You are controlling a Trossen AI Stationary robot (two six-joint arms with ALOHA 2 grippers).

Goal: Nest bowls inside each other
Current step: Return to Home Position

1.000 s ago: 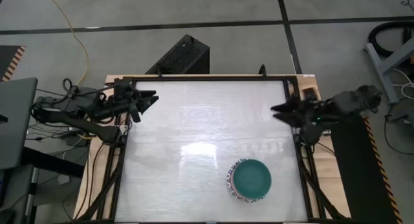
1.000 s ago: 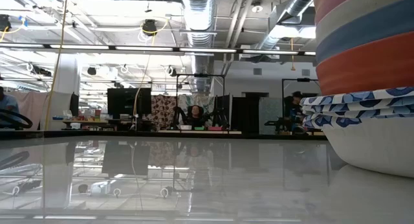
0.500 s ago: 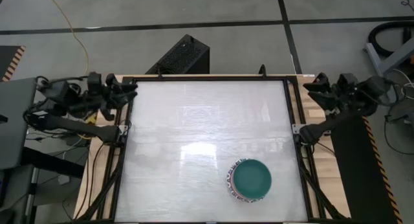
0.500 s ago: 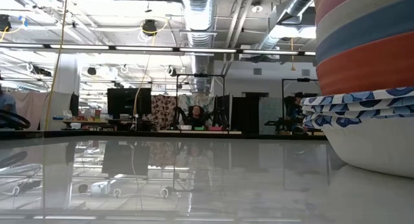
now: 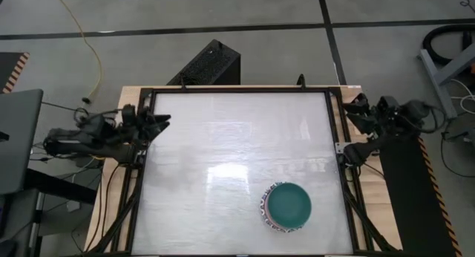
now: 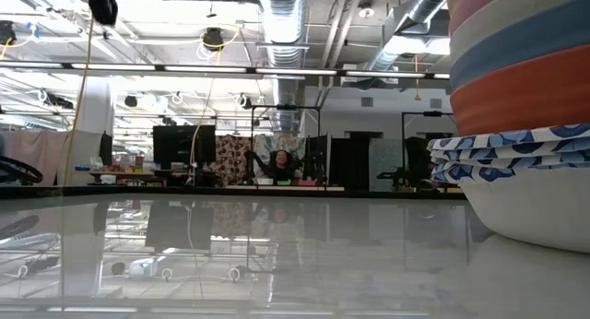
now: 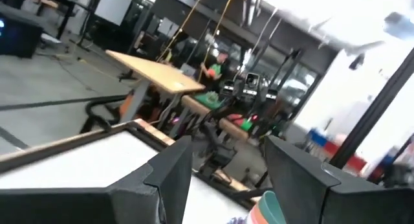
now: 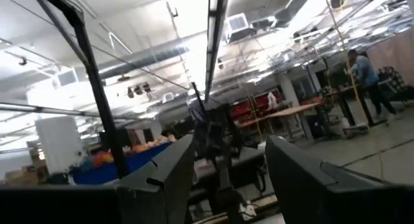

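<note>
A: Where are the bowls [image 5: 286,207]?

B: All nested one inside another on the table [image 5: 223,138], on the right arm's half, close to the edge at the bottom of the high view. From above, only the teal bowl [image 5: 289,203] on top shows, with a patterned rim peeking out beneath it.

A: And from table height?

B: There the bowls [image 6: 525,125] fill the right side. Pink, cream, blue and red bands sit over several blue-and-white patterned rims, and a white bowl at the bottom rests on the table.

A: The grippers?

B: The left gripper [image 5: 157,122] sits at the table's left edge, well apart from the bowls. Its fingers [image 7: 169,179] are spread with nothing between them. The right gripper [image 5: 355,108] is just past the table's right edge, its fingers [image 8: 294,179] likewise spread and empty.
</note>
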